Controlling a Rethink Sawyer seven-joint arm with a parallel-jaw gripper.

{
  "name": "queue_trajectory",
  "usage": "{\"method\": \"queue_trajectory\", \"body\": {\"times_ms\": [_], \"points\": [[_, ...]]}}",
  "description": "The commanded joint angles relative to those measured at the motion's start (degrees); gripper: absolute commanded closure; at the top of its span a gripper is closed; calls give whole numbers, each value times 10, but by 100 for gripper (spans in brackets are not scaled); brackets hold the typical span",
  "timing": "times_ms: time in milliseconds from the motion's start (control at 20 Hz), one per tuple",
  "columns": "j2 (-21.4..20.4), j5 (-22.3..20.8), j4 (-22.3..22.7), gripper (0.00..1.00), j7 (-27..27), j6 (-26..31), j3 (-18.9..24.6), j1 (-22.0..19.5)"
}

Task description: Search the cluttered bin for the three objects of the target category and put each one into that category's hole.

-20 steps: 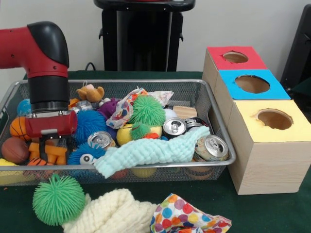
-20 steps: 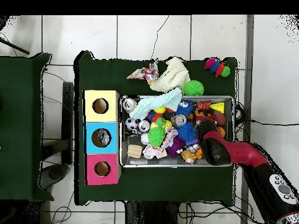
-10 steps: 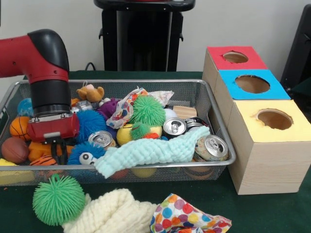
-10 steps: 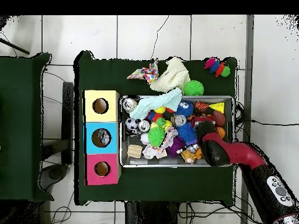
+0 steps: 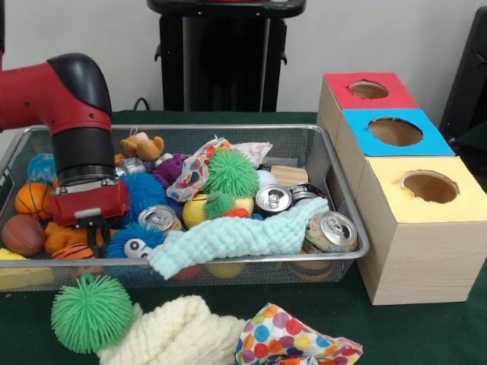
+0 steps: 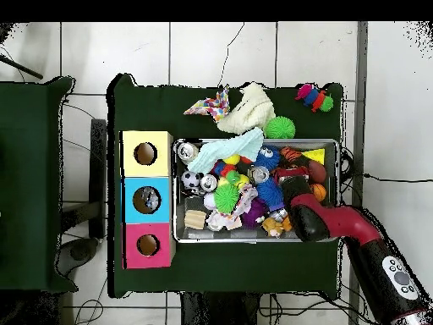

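We are reaching into the wire bin (image 5: 335,163), our gripper (image 5: 95,236) hanging low at its end farthest from the boxes, just above an orange striped ball (image 5: 72,251) and beside a blue fuzzy toy with an eye (image 5: 135,242); the fingers are together. Drink cans (image 5: 272,199) are lying near the bin's middle beside a pale green cloth (image 5: 236,236). Red (image 5: 369,91), blue (image 5: 394,133) and yellow (image 5: 430,190) holed boxes are standing alongside on the green surface (image 5: 411,334).
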Motion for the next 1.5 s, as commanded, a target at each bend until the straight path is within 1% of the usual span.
{"method": "queue_trajectory", "body": {"times_ms": [50, 100, 150, 200, 250, 300, 350, 400, 450, 550, 600, 700, 800, 950, 1100, 1250, 1400, 1500], "points": [[-66, 14, -48, 100, 48, -47, -72, 124], [-112, 49, -40, 100, 70, -68, -137, 172], [-152, 76, -27, 100, 105, -69, -187, 212], [-196, 106, -8, 100, 141, -67, -227, 248], [-241, 116, 15, 100, 168, -28, -238, 266], [-283, 131, 38, 100, 174, 24, -232, 272], [-317, 158, 59, 100, 164, 71, -219, 269], [-344, 193, 78, 100, 143, 119, -201, 261], [-364, 221, 88, 100, 126, 150, -194, 259], [-401, 257, 96, 100, 93, 204, -202, 272], [-418, 268, 98, 100, 83, 226, -214, 283], [-441, 283, 96, 100, 71, 260, -238, 305], [-455, 289, 88, 100, 74, 285, -259, 330], [-459, 298, 77, 100, 89, 306, -280, 358], [-458, 307, 74, 100, 112, 296, -299, 373], [-456, 311, 76, 100, 117, 285, -314, 382], [-448, 319, 80, 100, 135, 263, -341, 396], [-440, 328, 87, 100, 138, 263, -352, 401]]}}
